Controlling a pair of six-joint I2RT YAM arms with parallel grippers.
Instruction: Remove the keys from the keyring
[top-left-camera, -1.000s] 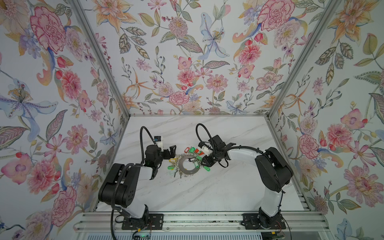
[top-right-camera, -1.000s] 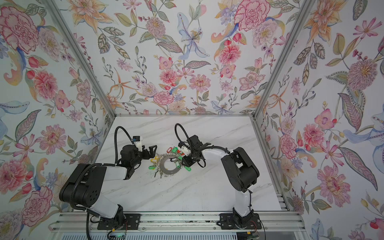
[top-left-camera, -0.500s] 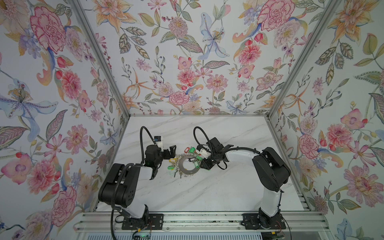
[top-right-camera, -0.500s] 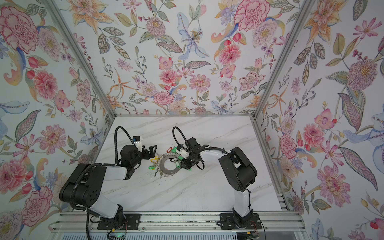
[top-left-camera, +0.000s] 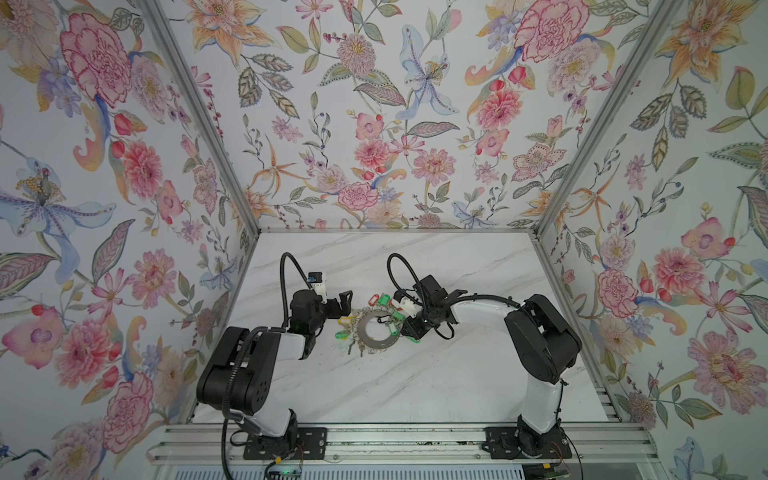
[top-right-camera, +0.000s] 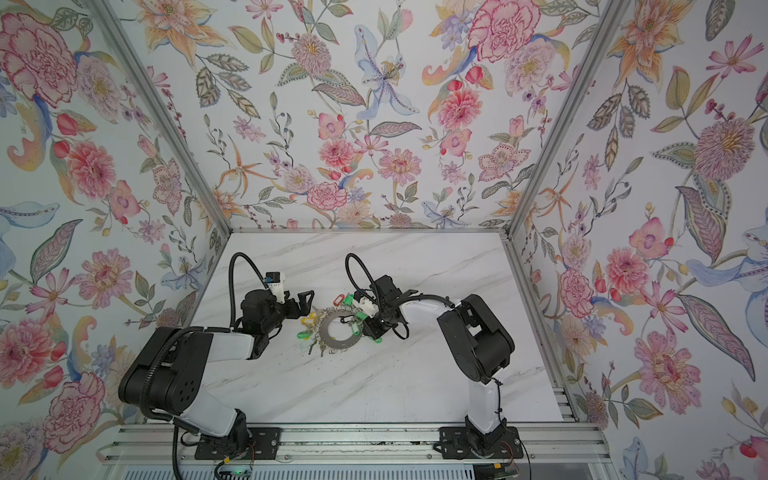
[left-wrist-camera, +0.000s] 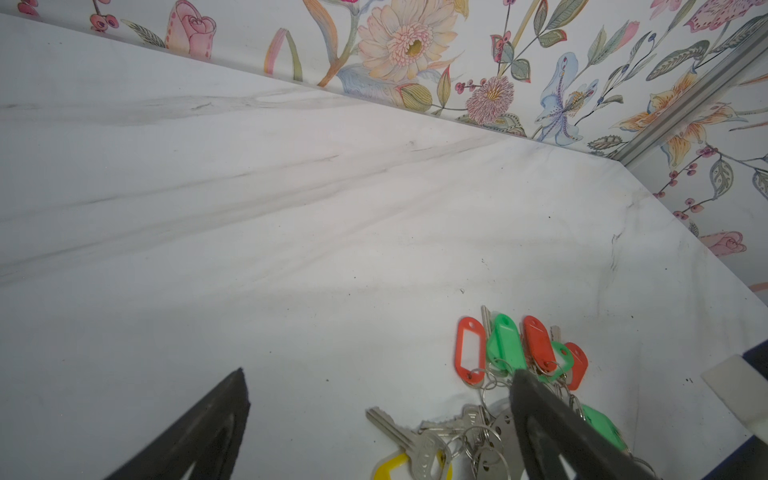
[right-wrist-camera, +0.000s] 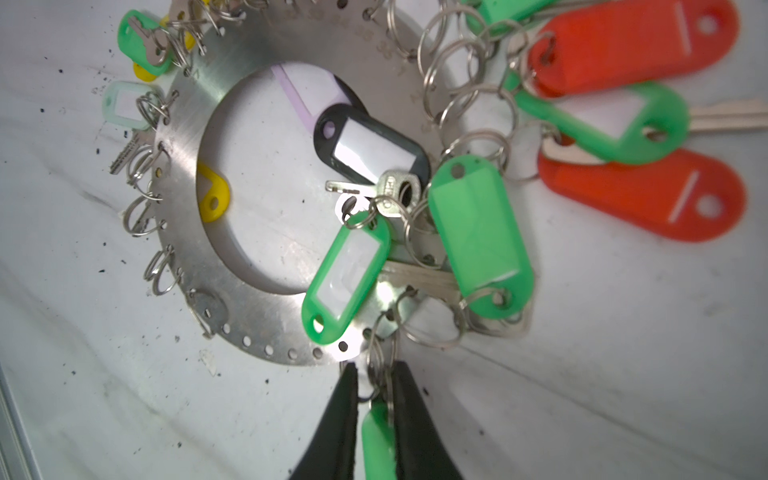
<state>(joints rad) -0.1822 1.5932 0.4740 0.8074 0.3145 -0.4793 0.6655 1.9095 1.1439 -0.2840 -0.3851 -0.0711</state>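
A white, marble-patterned desk (top-left-camera: 415, 386) stands inside flower-papered walls, with two black-and-white robot arms mounted along its near edge. Near the middle of the desk, between the arms, the large flat grey metal keyring (top-left-camera: 384, 343) lies flat, and the small silvery keys (left-wrist-camera: 415, 444) with their coloured plastic tags fan out around its rim on little wire rings. The left gripper (top-left-camera: 343, 309) hovers just beside the side of the keyring nearest the left edge, spread wide and holding nothing. The right gripper (right-wrist-camera: 374, 368) sits at the opposite side of the rim, jaws nearly together and closing around a green plastic tag (right-wrist-camera: 376, 440) whose wire rings run to a rim hole. To do this step well, the grip should probably be firm before pulling. The free gripper could press the disc down so that it does not slide, and the pull should work the wire ring out of its hole rather than drag the whole bundle. Compared with a second ago, the right wrist has edged slightly toward the keyring. The left arm looks unchanged.
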